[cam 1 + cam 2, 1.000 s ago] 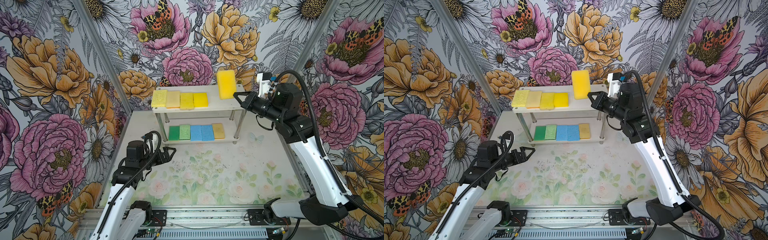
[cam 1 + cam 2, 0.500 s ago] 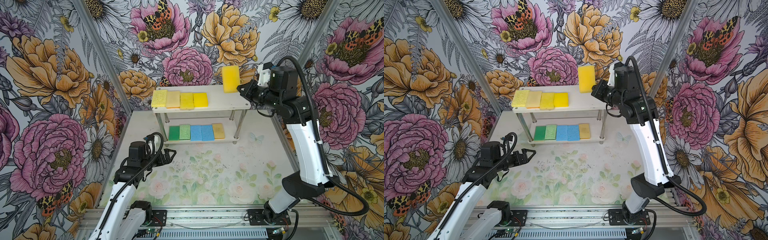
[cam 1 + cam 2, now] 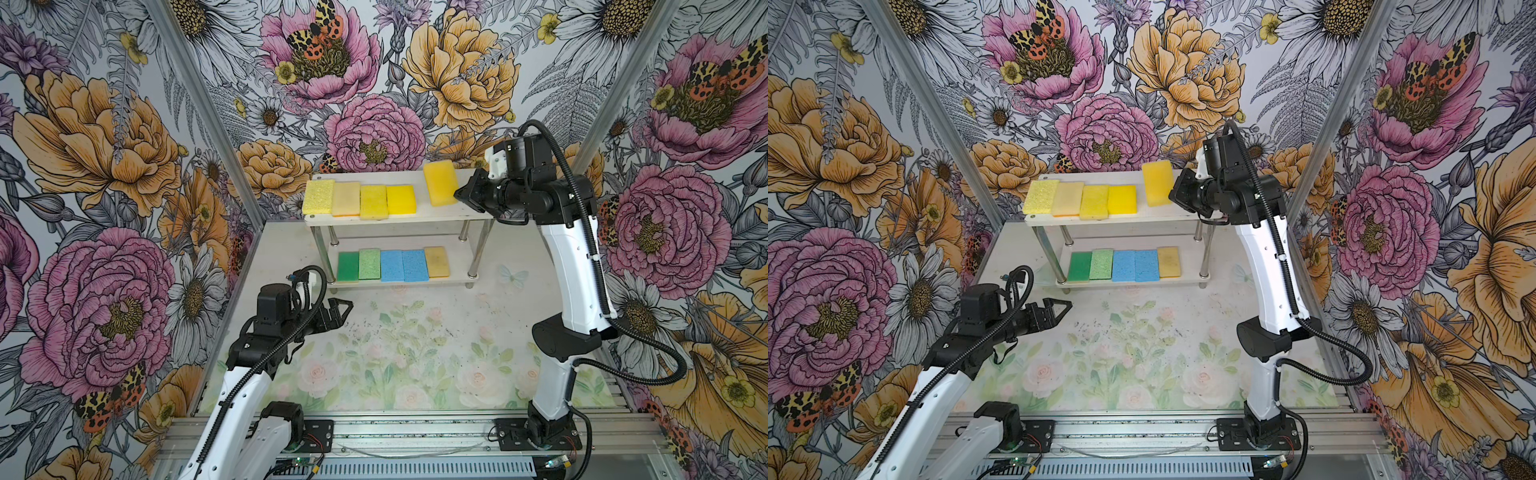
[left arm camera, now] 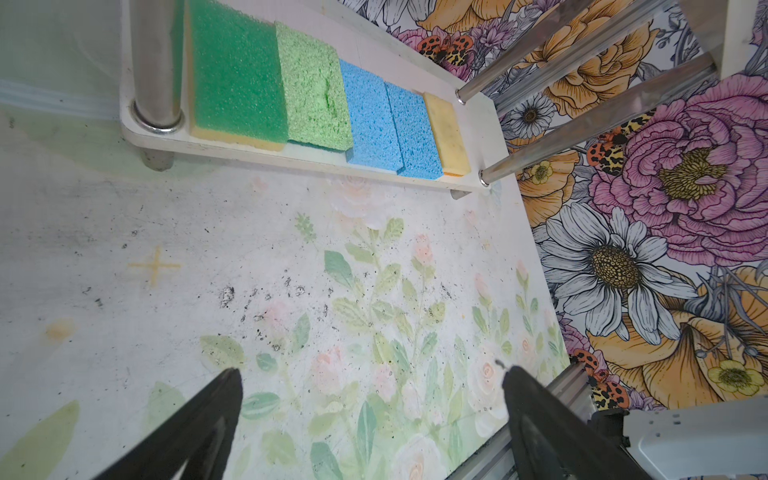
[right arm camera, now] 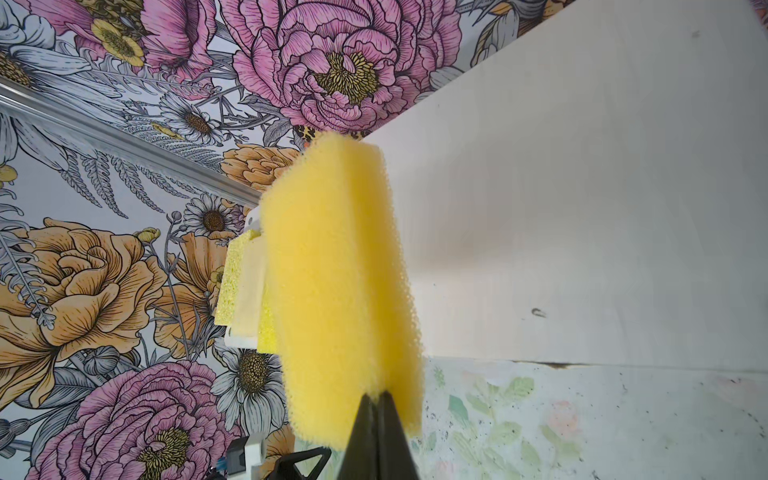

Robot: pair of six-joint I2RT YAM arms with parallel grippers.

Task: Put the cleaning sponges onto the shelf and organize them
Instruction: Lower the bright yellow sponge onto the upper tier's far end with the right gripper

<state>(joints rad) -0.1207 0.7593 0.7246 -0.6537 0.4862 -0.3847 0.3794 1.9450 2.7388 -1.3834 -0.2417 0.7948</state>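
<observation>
We see the yellow sponge [image 3: 440, 183] frame-left of the right claw [image 3: 457, 194] clamped on it, long axis crosswise to the sponge row [image 3: 374, 201], over the shelf [image 3: 465, 214].

No words, brands or numbers are legible; a faint yellow cross mark [image 4: 154, 266] sits on the tabletop [image 4: 104, 199]

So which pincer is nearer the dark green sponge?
Left. The left pincer hovers in front of the dark green sponge; the right pincer holds a yellow sponge at the top tier.
</observation>
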